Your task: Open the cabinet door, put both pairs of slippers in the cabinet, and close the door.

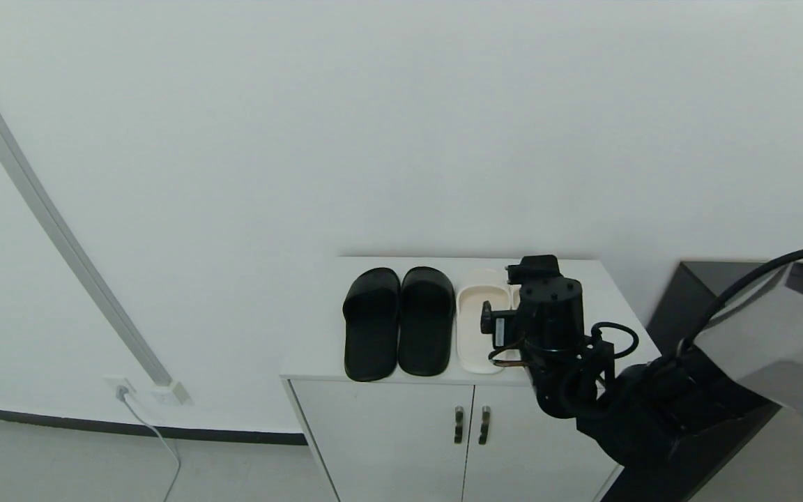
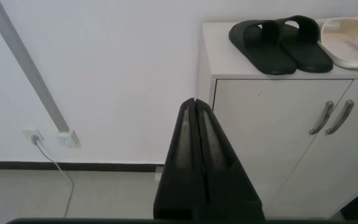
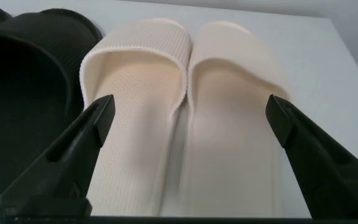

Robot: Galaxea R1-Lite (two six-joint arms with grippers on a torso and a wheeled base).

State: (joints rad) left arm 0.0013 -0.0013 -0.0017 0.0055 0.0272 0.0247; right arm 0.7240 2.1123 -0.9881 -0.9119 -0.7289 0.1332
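A white cabinet (image 1: 387, 446) stands against the wall, both doors closed, with two handles (image 1: 470, 424) at the middle. On its top lie a pair of black slippers (image 1: 398, 322) and, to their right, a pair of cream slippers (image 1: 475, 321). My right arm's wrist (image 1: 548, 307) hangs over the cream pair. My right gripper (image 3: 191, 115) is open, one finger on each outer side of the cream slippers (image 3: 191, 93), just above them. My left gripper (image 2: 196, 106) is shut on nothing, low and to the left of the cabinet (image 2: 266, 124), apart from it.
A wall socket with a cable (image 1: 123, 387) sits low on the left wall, under a slanted grey conduit (image 1: 60, 230). A dark piece of furniture (image 1: 708, 286) stands right of the cabinet. Bare floor lies in front left.
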